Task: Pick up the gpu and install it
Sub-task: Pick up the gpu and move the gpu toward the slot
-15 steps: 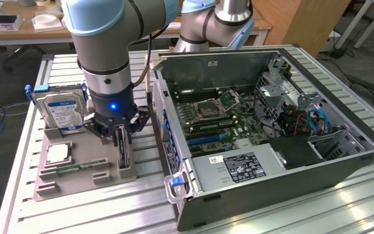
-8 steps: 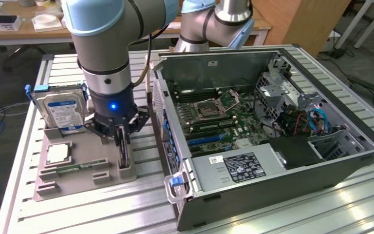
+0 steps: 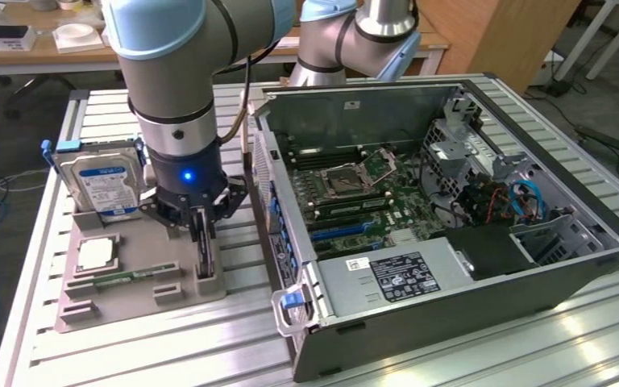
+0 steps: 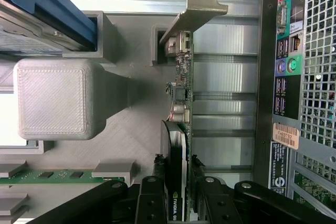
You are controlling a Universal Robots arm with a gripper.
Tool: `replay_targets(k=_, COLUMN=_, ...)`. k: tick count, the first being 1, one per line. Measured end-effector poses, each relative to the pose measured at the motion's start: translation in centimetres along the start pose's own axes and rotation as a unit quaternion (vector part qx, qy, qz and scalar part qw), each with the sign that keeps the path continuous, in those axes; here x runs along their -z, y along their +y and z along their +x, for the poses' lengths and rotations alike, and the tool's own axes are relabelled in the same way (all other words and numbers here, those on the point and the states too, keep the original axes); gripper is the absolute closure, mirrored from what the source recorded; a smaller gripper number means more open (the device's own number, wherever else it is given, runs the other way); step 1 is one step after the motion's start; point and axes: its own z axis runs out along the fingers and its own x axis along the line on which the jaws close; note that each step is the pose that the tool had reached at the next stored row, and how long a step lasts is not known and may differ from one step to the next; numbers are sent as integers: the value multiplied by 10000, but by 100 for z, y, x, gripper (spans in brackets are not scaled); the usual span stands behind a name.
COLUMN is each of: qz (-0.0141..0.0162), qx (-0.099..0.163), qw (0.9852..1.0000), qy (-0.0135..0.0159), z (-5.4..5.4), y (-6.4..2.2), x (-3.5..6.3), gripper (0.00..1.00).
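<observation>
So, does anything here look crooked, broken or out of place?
Nothing stands out. The thin black expansion card stands upright in the grey plastic holder, held squarely in the black gripper; the silver hard drive sits straight.

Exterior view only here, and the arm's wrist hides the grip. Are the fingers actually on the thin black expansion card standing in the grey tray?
Observer: Yes. In the wrist view the gripper has its black fingers against both faces of the thin flat black gpu card, which stands edge-on between them.
Operator: Which end is gripped?
Observer: The end away from its bent silver metal bracket.
Operator: Where is the bracket end?
Observer: It sits at a slotted grey plastic post of the tray.
</observation>
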Motion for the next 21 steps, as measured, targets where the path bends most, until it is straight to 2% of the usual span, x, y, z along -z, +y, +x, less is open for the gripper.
replay_targets(k=21, qz=-2, qx=0, qw=10000, qy=1, z=34, y=0, x=-1, gripper=71)
